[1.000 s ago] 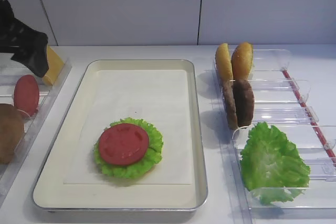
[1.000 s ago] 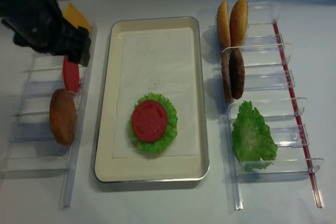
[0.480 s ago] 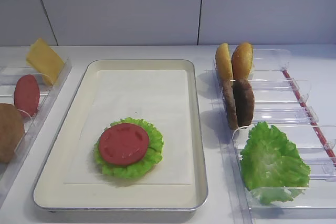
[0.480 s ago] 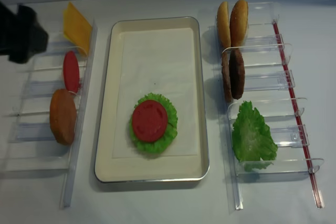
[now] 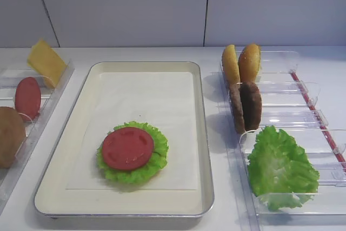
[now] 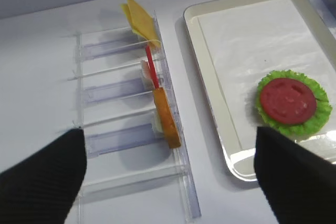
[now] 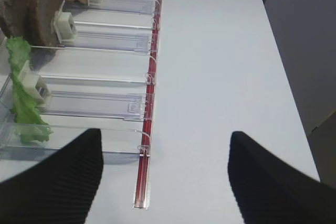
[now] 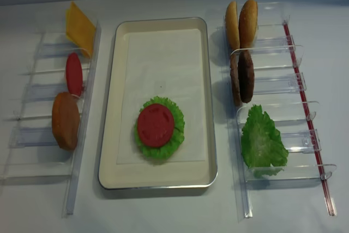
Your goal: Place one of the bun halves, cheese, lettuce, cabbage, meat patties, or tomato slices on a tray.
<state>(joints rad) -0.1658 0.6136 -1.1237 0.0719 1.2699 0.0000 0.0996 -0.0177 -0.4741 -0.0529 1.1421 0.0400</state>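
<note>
On the paper-lined silver tray (image 5: 201, 133) (image 8: 109, 113) a tomato slice (image 5: 127, 148) (image 8: 155, 125) (image 6: 287, 100) lies on a lettuce leaf (image 5: 158, 160). The left rack holds the cheese (image 5: 47, 62) (image 8: 79, 28), another tomato slice (image 5: 27, 98) (image 8: 73, 74) and a brown bun half (image 5: 10, 136) (image 6: 167, 118). Two bun halves (image 5: 241, 63), two meat patties (image 5: 246, 106) and a lettuce leaf (image 5: 281, 169) stand in the right rack. My left gripper (image 6: 168, 148) hangs open and empty high up and back from the left rack. Beside the right rack, my right gripper (image 7: 165, 140) is open over bare table. Neither gripper shows in the exterior views.
Clear plastic racks (image 8: 49, 91) (image 8: 283, 80) flank the tray on both sides. A red strip (image 7: 149, 129) runs along the right rack's outer edge. A white wall rises behind the table.
My left arm, which stood over the left rack beside the cheese, has pulled back out of both exterior views. The food has not moved.
</note>
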